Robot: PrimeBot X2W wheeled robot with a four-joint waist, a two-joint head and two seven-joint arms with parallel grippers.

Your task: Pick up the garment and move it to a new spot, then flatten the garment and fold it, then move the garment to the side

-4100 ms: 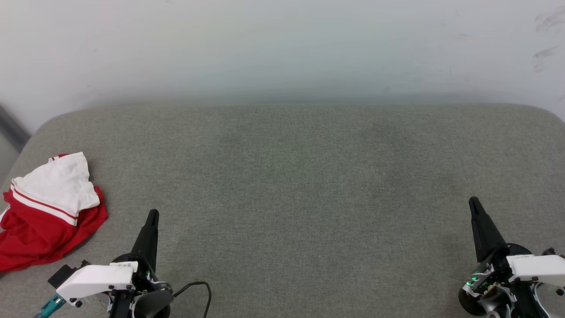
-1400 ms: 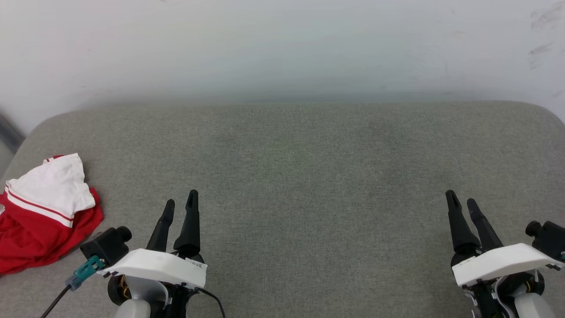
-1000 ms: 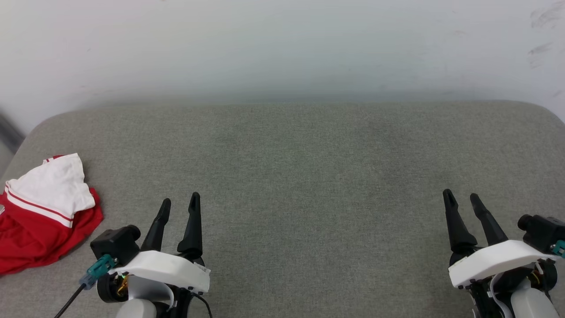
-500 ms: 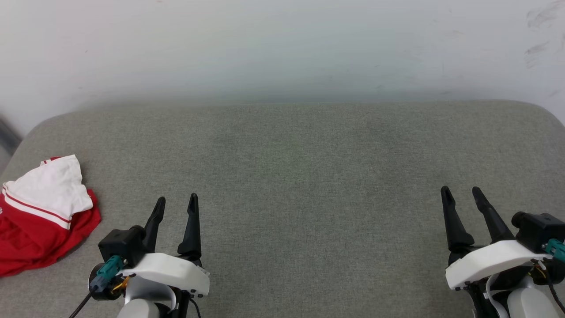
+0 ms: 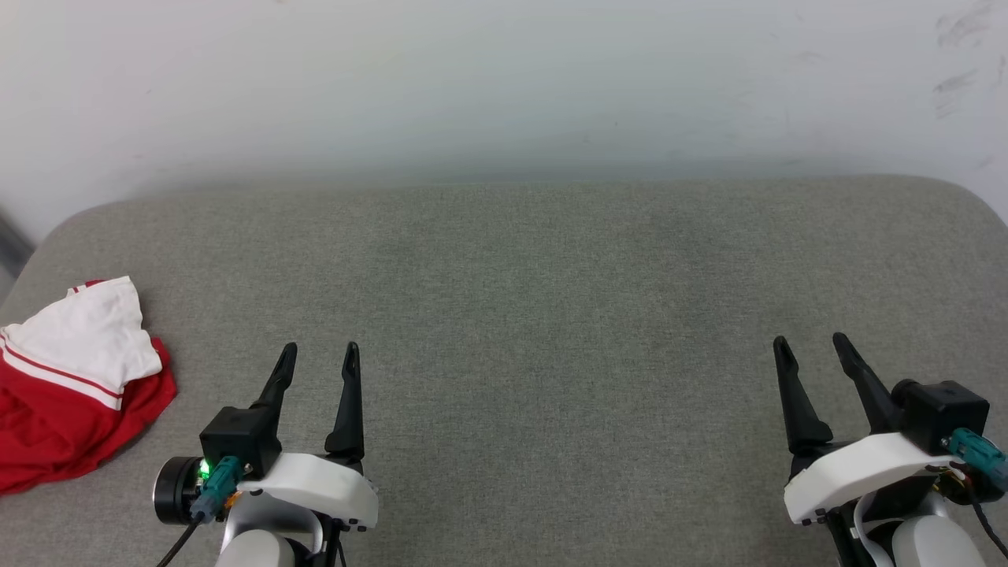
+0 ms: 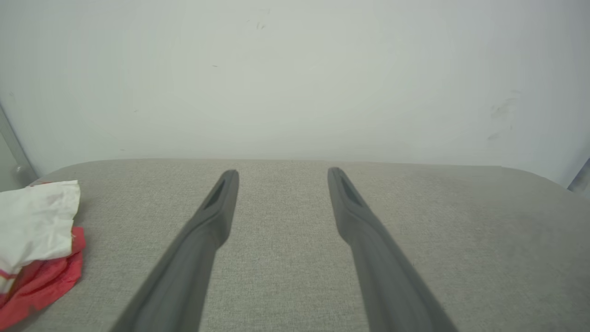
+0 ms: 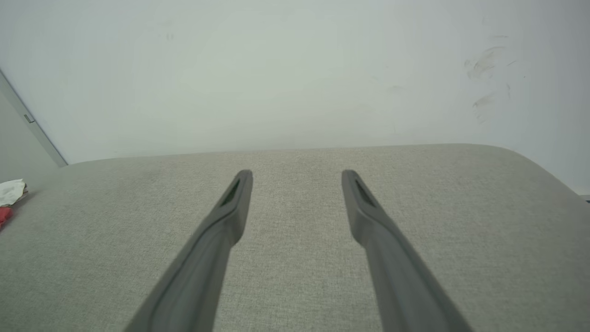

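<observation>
Over the last few seconds both grippers are being rolled level and opened; the left gripper and right gripper are now being held with fingers apart, nothing between them, above the near edge of the cushion; the garment is being left crumpled at the cushion's far left, white over red, well apart from the left gripper and untouched; its small drift in the head view is being put down to the camera; the pick-up is judged not yet begun, only readied; a leftward reach by the left gripper is probably being called for next
</observation>
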